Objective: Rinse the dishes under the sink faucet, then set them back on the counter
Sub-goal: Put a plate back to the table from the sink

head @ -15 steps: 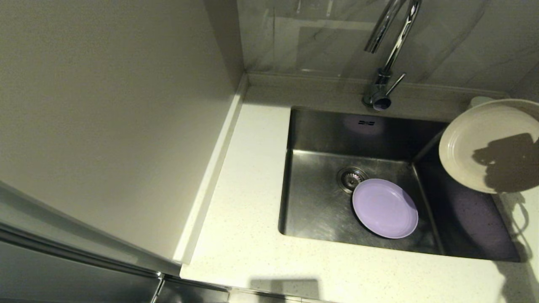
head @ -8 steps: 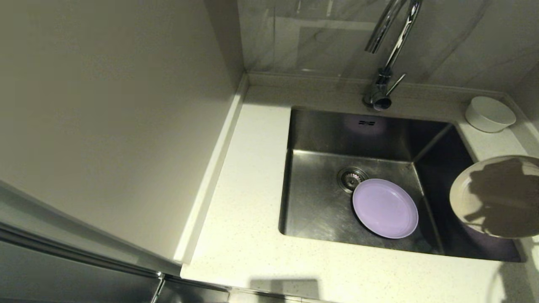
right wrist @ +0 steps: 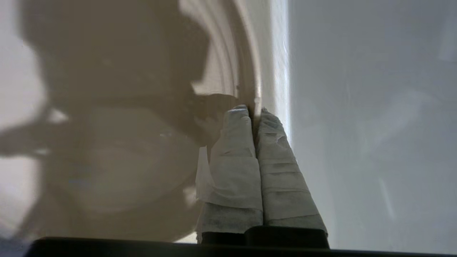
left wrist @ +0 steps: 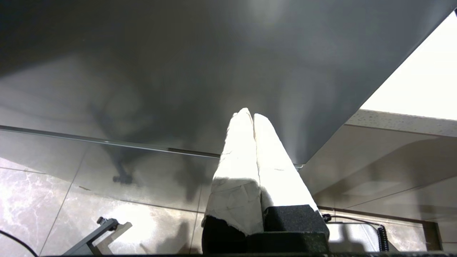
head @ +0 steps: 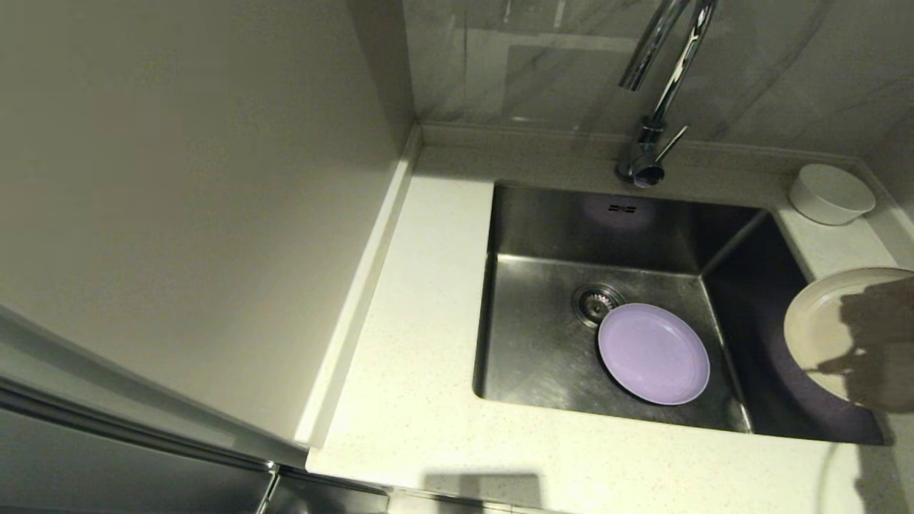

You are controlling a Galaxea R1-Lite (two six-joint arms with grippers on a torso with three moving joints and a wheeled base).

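Right gripper [right wrist: 253,112]: my jaws clamped on the cream plate [head: 828,328] rim, held tilted over the sink [head: 543,357] right edge. Left gripper [left wrist: 249,115]: parked, pressed together, in front of the cabinets. Lilac plate [head: 653,353]: in sink, beside drain. White bowl [head: 830,193]: behind sink's right corner. Faucet [head: 653,93]: behind sink.

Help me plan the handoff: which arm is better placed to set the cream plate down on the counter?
Right. The right gripper is already shut on the cream plate rim, over the counter right of the sink. The left gripper is parked in front of the cabinets.
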